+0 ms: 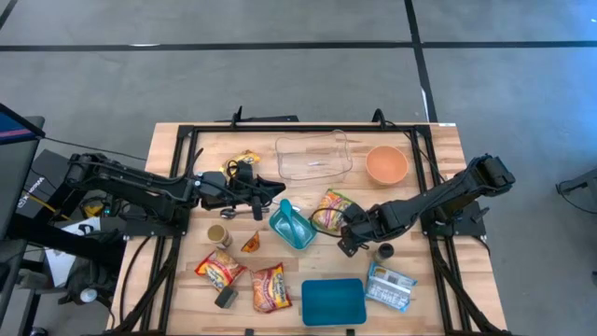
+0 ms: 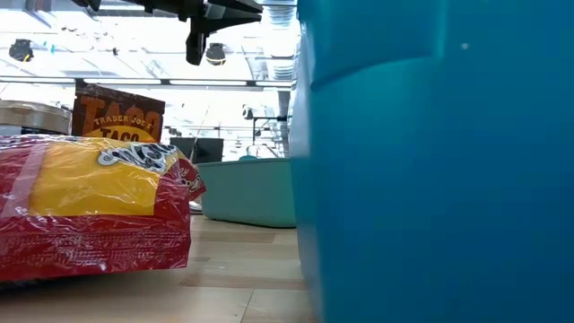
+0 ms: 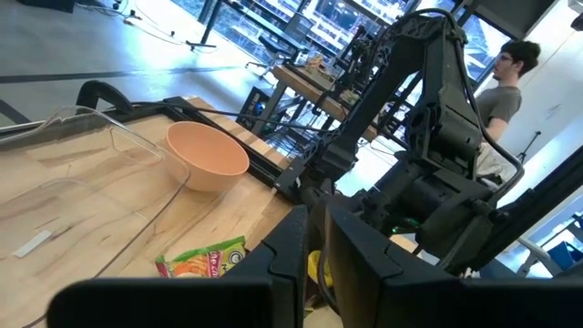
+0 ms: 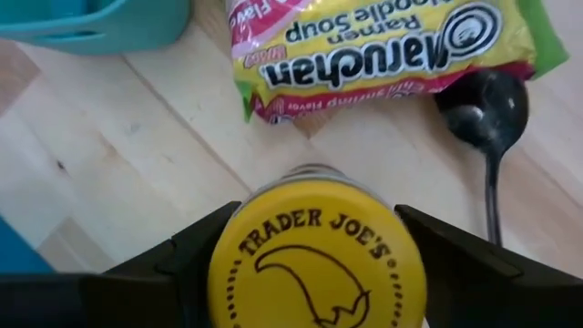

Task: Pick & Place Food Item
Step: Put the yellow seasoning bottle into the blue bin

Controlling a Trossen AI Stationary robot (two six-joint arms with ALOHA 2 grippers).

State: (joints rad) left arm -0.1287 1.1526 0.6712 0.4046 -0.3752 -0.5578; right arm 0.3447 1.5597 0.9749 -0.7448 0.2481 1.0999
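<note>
The clear plastic tray [image 1: 313, 156] at the far side and the orange bowl [image 1: 386, 164] to its right both held nothing, and the teal container [image 1: 294, 225] at the table's middle had a teal spoon in it. The right gripper [image 1: 352, 231] sat just right of that container, its fingers clamped around a yellow-lidded jar [image 4: 317, 257]; only its wrist view revealed the Trader Joe's lid, with a ramen packet [image 4: 383, 50] and a black spoon [image 4: 484, 114] beyond. The left gripper [image 1: 264, 196] hung nearly closed and empty left of the tray.
</note>
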